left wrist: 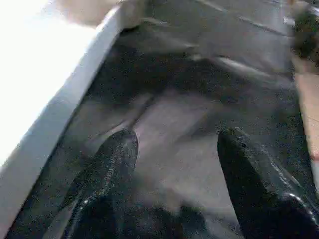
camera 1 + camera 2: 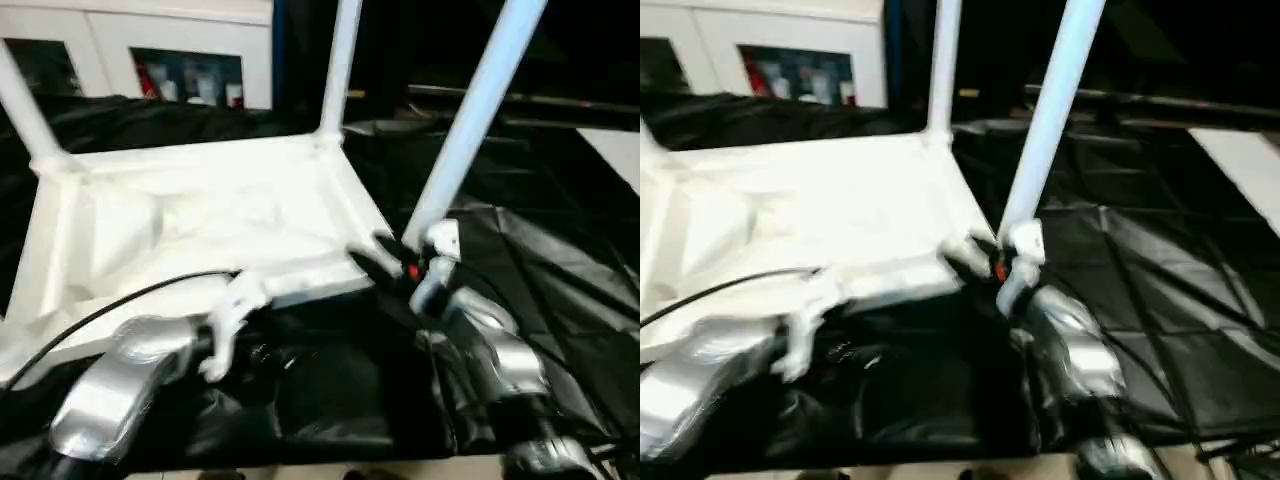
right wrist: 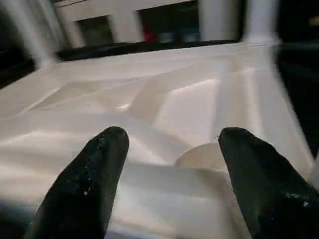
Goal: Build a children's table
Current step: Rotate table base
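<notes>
Lying upside down on black-sheeted surface (image 2: 560, 300): white plastic table top (image 2: 200, 230), ribbed underside up, keeping corner sockets reachable; white tube legs (image 2: 470, 120) standing in three sockets visible. Right hand (image 3: 169, 164) at near right corner, fingers apart, clamped on nothing, presumably checking that leg's seating. Left hand (image 1: 172, 169) beside near edge, fingers apart, empty, above sheet.
</notes>
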Motion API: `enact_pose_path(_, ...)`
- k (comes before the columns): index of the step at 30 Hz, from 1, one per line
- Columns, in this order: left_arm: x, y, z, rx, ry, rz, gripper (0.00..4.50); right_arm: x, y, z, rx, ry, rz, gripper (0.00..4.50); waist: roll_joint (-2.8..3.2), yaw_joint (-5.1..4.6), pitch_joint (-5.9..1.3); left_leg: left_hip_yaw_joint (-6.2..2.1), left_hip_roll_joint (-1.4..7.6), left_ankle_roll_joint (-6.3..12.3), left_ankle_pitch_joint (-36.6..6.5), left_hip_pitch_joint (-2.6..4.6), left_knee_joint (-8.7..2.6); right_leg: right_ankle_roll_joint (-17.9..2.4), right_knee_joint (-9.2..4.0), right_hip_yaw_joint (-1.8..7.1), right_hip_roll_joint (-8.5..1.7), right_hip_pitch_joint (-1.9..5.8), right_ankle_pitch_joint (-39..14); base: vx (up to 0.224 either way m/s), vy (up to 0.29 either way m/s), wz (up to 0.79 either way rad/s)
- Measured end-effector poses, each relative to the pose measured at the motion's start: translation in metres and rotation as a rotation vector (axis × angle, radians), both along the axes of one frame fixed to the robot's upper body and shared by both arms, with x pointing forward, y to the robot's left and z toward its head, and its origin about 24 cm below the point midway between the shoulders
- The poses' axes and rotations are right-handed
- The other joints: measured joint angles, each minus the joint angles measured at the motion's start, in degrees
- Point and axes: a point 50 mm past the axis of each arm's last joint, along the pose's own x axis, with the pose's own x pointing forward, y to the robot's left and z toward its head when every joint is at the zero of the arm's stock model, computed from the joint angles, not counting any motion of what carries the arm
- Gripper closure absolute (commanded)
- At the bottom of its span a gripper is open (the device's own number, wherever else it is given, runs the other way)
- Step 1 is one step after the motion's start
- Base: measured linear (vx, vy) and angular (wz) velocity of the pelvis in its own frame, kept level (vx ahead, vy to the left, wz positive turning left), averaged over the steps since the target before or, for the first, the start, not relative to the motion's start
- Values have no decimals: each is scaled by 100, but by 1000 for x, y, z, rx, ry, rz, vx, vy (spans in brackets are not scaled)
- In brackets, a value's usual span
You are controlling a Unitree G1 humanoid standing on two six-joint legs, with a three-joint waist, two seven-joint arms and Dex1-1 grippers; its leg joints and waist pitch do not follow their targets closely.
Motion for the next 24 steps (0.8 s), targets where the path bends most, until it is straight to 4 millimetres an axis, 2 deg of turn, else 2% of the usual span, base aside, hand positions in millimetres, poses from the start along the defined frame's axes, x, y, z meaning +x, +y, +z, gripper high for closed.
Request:
enact_pose_path(2,-4,6,1,12,-3,55,131,8,-6,0,-9,10,-92,120,-20,66,-1,3,0,0,0,-4,2,1,0,2,0,5,0,0,0,0)
enact_pose_path(4,-8,12,3,23,-20,109,135,17,-10,-1,-8,26,-171,120,-39,111,-3,4,0,0,0,-2,4,1,1,3,0,6,0,0,0,0)
enact_pose_path(5,-9,15,5,30,-26,134,111,21,-14,-1,-5,37,-217,120,-44,134,-5,2,0,-1,1,-6,3,1,2,1,0,7,0,0,0,0)
enact_pose_path(6,-11,20,5,41,-25,156,93,24,-18,-1,-2,46,-260,120,-53,146,-9,5,0,-1,1,-6,3,0,5,3,0,10,0,0,0,0)
enact_pose_path(8,-19,30,4,71,-8,201,92,32,-25,-1,-2,67,-337,120,-65,150,-10,6,-1,-2,1,-8,5,2,7,5,0,11,-1,0,0,0)
enact_pose_path(11,-27,36,2,93,16,222,48,37,-40,0,-7,90,-427,120,-96,191,-12,5,0,-1,2,-22,9,14,11,5,0,9,-10,0,0,0)
enact_pose_path(12,-30,38,1,97,22,235,48,39,-44,0,-11,97,-456,120,-117,195,-11,5,1,-1,2,-26,17,14,18,6,0,7,-13,0,0,0)
enact_pose_path(14,-34,40,3,95,24,248,51,43,-51,3,-22,102,-495,120,-150,202,-8,3,6,-1,2,-43,40,16,39,5,1,-8,-20,0,0,0)
enact_pose_path(16,-36,44,6,99,14,265,16,46,-57,5,-37,106,-526,120,-173,212,-4,3,10,-1,2,-55,66,17,73,6,-1,-22,-34,0,0,0)
enact_pose_path(18,-37,51,8,107,7,291,9,48,-62,7,-47,101,-549,120,-178,233,-3,2,20,-1,2,-59,96,17,98,5,1,-25,-43,0,0,0)
enact_pose_path(24,-46,92,21,158,-8,393,7,48,-88,12,-112,98,-580,120,-185,260,-3,2,20,0,2,-67,105,44,108,12,4,-18,-59,0,0,0)
